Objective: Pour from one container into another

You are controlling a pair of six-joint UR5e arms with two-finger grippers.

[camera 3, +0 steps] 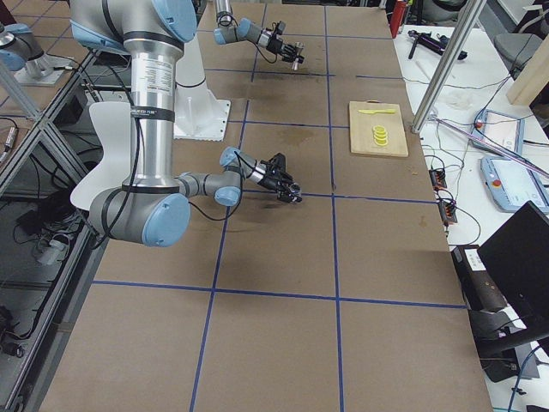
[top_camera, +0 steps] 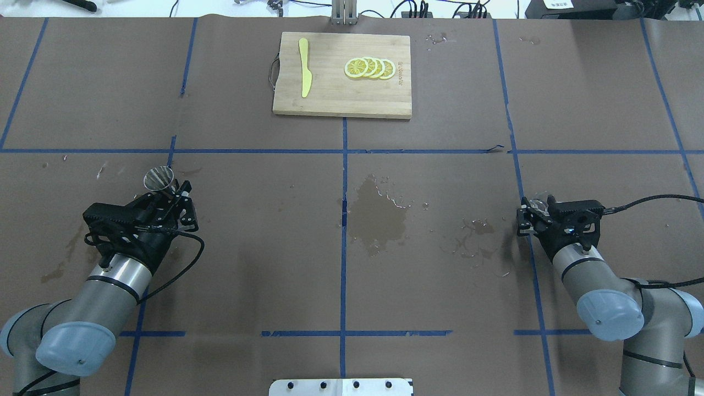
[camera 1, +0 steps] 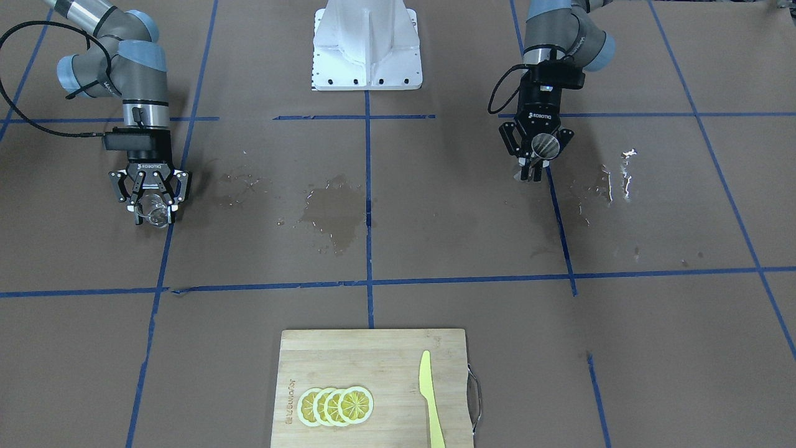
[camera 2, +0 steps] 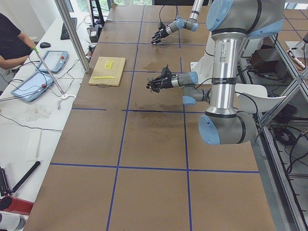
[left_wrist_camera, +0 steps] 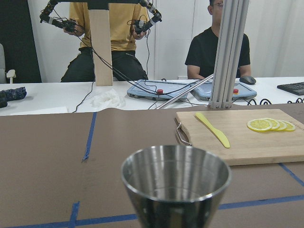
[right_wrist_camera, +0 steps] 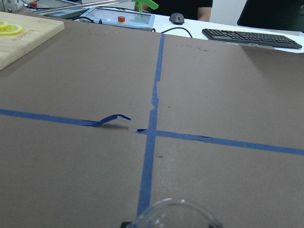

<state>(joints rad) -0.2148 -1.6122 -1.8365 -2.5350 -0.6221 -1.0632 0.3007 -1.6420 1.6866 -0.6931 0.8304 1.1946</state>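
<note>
L gripper (top_camera: pixel 168 196) closed on upright metal jigger (top_camera: pixel 159 178) over table (top_camera: pixel 247 264) left half; R gripper (camera 1: pixel 151 200) closing on glass beaker (camera 1: pixel 155 213) on right half.

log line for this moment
left pincer: shut on metal jigger | right pincer: closing on glass beaker | far apart, not pouring | wet patch mid-table

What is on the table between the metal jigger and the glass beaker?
Overhead view: between metal jigger and glass beaker, only a dark wet patch, smaller splashes and a blue tape line.
</note>
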